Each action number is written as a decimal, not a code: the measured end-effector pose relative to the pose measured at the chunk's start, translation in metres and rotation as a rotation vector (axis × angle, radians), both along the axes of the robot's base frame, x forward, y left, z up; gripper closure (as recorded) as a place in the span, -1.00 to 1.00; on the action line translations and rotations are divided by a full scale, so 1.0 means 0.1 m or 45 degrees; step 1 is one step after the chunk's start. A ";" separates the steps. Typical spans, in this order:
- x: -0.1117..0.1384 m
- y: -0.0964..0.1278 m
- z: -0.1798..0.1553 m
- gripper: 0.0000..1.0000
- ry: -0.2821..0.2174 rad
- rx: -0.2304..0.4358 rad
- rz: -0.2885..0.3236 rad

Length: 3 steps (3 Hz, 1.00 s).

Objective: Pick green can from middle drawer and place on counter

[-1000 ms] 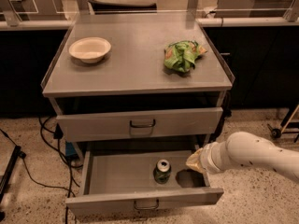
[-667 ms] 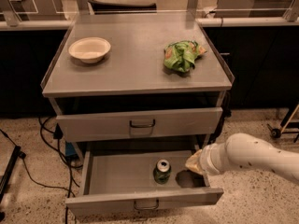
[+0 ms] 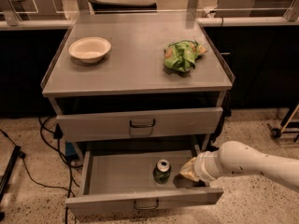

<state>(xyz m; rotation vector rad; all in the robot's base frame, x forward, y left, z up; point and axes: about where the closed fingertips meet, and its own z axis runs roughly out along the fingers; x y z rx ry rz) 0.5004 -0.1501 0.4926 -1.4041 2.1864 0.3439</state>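
Speckled floor (image 3: 28, 139) spreads around a grey metal cabinet, and behind it we see a long bench (image 3: 140, 21) with glass panels. On the table (image 3: 135, 73), a pale bowl (image 3: 90, 49) sits toward the back left corner. A crumpled green-and-yellow snack bag (image 3: 182, 55) lies near the right edge, well apart from the bowl.

Below the table's front edge, the taller drawer front (image 3: 140, 123) is shut. Under it the shallow drawer (image 3: 117, 176) is pulled out toward us. The green can (image 3: 162, 171) stands upright on the drawer's floor, right of its middle and close to the low front panel, its silver top facing up.

Our white arm (image 3: 247, 161) reaches in from the right, below the table's front right corner. The claw (image 3: 188, 171) is inside the drawer, just beside the can on its right. It does not touch the can, but we cannot tell whether it is open or closed. Dark cables (image 3: 44, 171) trail over the floor left of the cabinet.
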 end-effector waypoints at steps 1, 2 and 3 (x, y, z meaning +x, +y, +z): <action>-0.01 0.06 -0.16 0.15 0.014 0.023 0.013; 0.02 0.11 -0.26 -0.30 0.007 0.046 0.013; 0.09 0.20 -0.35 -0.78 -0.007 0.075 0.021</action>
